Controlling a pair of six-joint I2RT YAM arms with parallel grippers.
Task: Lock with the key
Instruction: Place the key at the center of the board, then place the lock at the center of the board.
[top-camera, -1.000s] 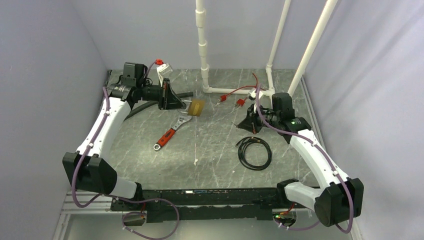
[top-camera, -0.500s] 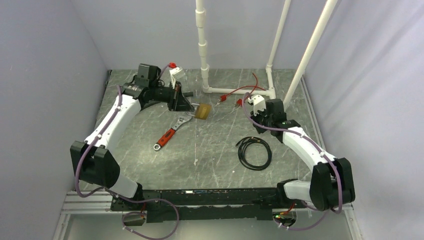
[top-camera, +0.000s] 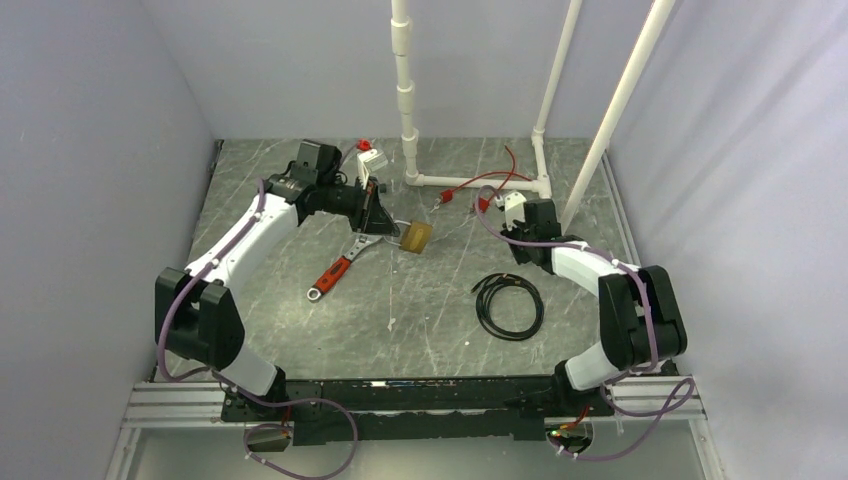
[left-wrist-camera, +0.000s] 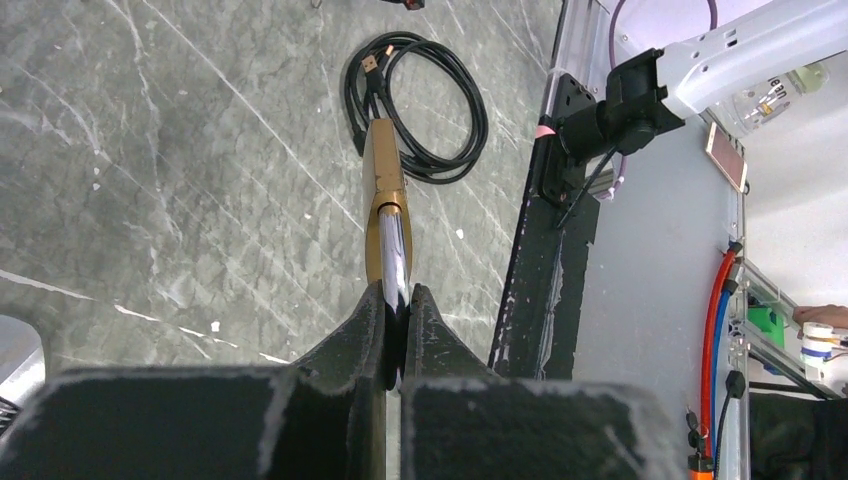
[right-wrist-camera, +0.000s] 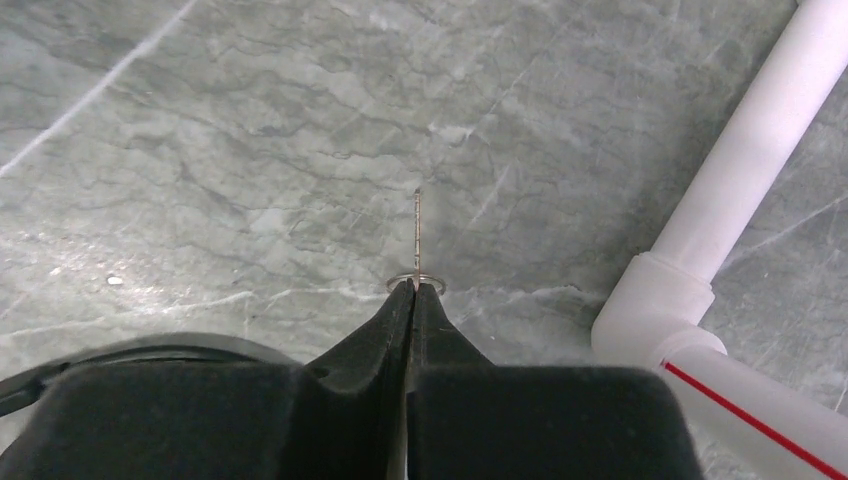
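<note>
- The left end effector (left-wrist-camera: 397, 302) is clamped tight on the chrome shackle (left-wrist-camera: 395, 250) of a brass padlock (left-wrist-camera: 384, 175), whose body juts straight out beyond the fingertips over the grey marbled tabletop (top-camera: 430, 320).
- The right end effector (right-wrist-camera: 413, 295) is pinched shut on a small key (right-wrist-camera: 417, 230). It holds the key at its wire ring (right-wrist-camera: 415, 282), with the thin blade seen edge-on and pointing away from the fingers.
- In the overhead view, the padlock sits left of centre in the rear half of the tabletop, just beside the jaw end of a red-handled adjustable wrench (top-camera: 340, 268).
- The key is off to the right, well apart from the padlock and close to the foot of a white PVC pipe frame (top-camera: 405, 95). One of the frame's elbows fills the right side of the right wrist view.
- A coiled black cable (top-camera: 510, 305) lies in front of the right end effector, and red clip leads (top-camera: 462, 188) trail along the base of the pipe.
</note>
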